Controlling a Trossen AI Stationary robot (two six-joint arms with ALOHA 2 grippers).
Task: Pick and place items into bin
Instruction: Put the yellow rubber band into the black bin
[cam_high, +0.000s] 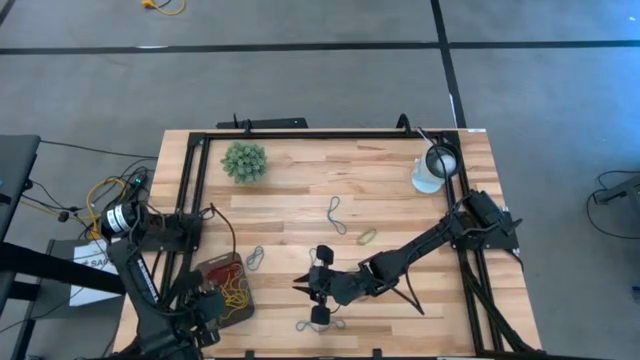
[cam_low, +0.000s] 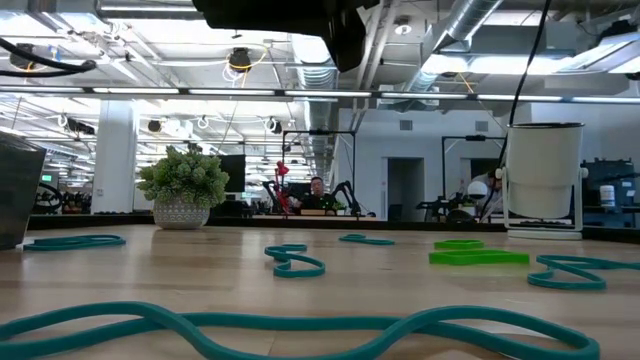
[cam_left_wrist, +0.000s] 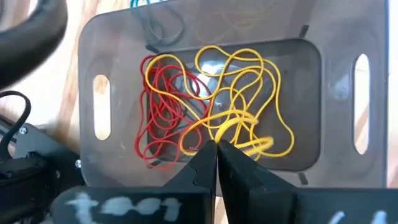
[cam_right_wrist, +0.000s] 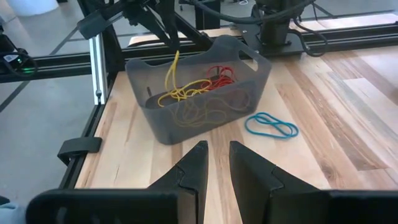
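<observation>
The bin (cam_high: 240, 297), a dark grey translucent tray, sits near the table's near-left corner and holds red bands (cam_left_wrist: 163, 102) and yellow bands (cam_left_wrist: 249, 74). My left gripper (cam_left_wrist: 216, 149) is over the bin, shut on a yellow band. My right gripper (cam_right_wrist: 214, 158) hovers low over the bare table to the right of the bin, slightly open and holding nothing. Loose bands lie flat on the wood: a blue one (cam_right_wrist: 272, 126) beside the bin, a blue-grey one (cam_high: 335, 213), a green one (cam_high: 367, 237) and another blue-grey one (cam_high: 330, 323). My left gripper pinches a yellow band (cam_left_wrist: 235, 127) between its two shut fingertips, coming from above and pointing down. In the right wrist view a yellow strand (cam_right_wrist: 175, 70) hangs from the fingers into the bin. Its lower part lies among the other bands on the bin floor.
A fuzzy green plant ball (cam_high: 244, 161) stands at the far left and a white lamp-like object (cam_high: 432, 172) at the far right. A black metal frame (cam_high: 300, 133) borders the table. Bare wood lies between the loose bands in the middle.
</observation>
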